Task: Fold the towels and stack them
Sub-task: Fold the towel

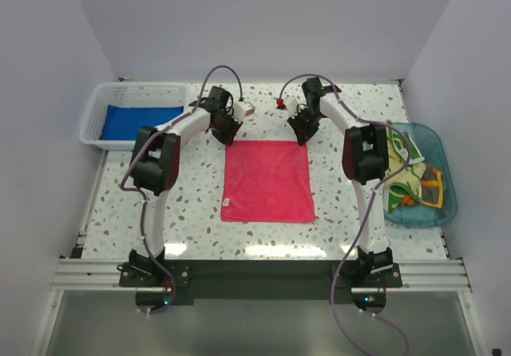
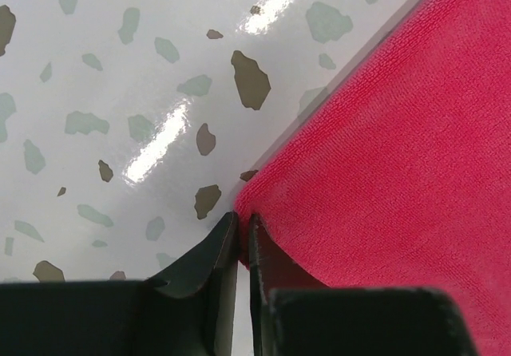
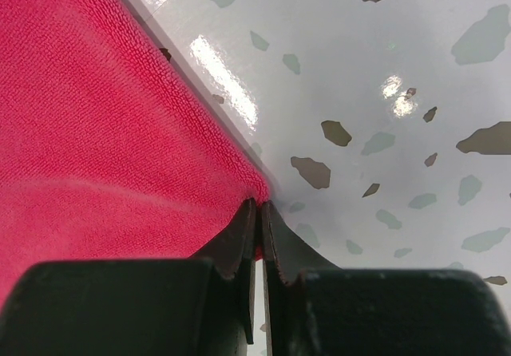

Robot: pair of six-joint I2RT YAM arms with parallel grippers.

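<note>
Both my arms are reaching out to the far edge of the pink towel [image 1: 267, 181], which is spread flat and square in the middle of the speckled tabletop [image 1: 200, 228].

My left gripper [image 1: 226, 135] is down on the towel's far left corner. From the left wrist view the gripper [image 2: 243, 228] has its fingers pressed nearly together with only a sliver between them, pinching the very tip of the pink towel [image 2: 399, 156] right where it meets the tabletop [image 2: 120, 77].

Same deal on the other side: my right gripper [image 1: 304, 135] is on the far right corner. In the right wrist view the gripper [image 3: 259, 212] is squeezed together on the corner of the pink towel [image 3: 104, 148], with a bit of pink showing between the fingers. The tabletop [image 3: 383, 77] is glossy there, lots of glare.

The corners look like they're down at tabletop level, and the cloth lies flat.

Other towels: the blue towel [image 1: 132, 124] sits in the white slotted basket [image 1: 100, 108] at the far left. The green and yellow towel [image 1: 399, 182] and the dark grey towel [image 1: 431, 187] with orange trim are bunched together in the clear blue tub [image 1: 435, 144] on the right.
</note>
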